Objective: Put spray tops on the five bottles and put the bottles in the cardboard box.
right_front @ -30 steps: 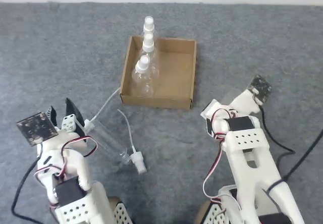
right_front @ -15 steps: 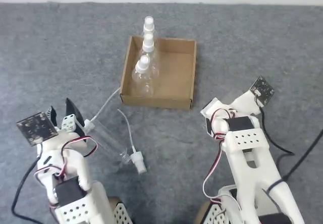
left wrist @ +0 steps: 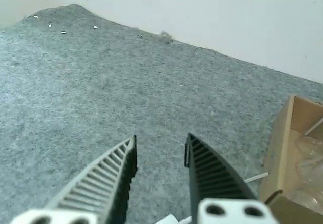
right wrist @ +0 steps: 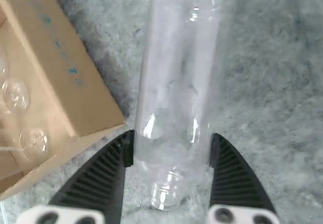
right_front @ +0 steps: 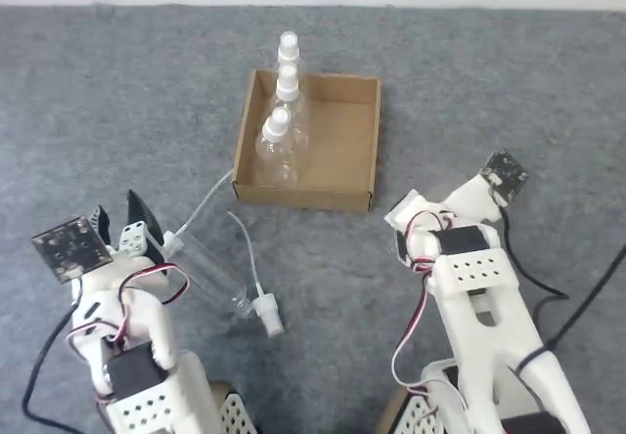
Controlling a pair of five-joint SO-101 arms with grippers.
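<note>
Over the last second the right arm's wrist has wobbled a little out and back beside the cardboard box point(right_front: 367, 141), while the left arm has kept still. Three bottles with spray tops point(right_front: 277, 151) stand in a row along one side of the box, so by my count three of the five are done. A fourth bottle point(right_front: 210, 268) lies on the table point(right_front: 489, 82) just ahead of the left arm. A loose spray top point(right_front: 266, 314) lies at its mouth with its tube outside the bottle, so it has not been fitted. A second thin tube point(right_front: 207, 199) runs from near the left arm toward the box corner; I cannot make out its head. The fifth bottle point(right wrist: 176, 93), with no top on its neck, lies just beside the box corner. The right gripper point(right wrist: 171, 135) has its jaws spread around that bottle's shoulder, close on both sides but, as I judge it, not yet clamped. The left gripper point(left wrist: 160, 138) hangs released, holding nothing, over bare table. The high view gives the count in the box and the loose tops. The right wrist view gives the bare neck and how the jaws fit the bottle. The left wrist view adds the box wall seen from the side.
</note>
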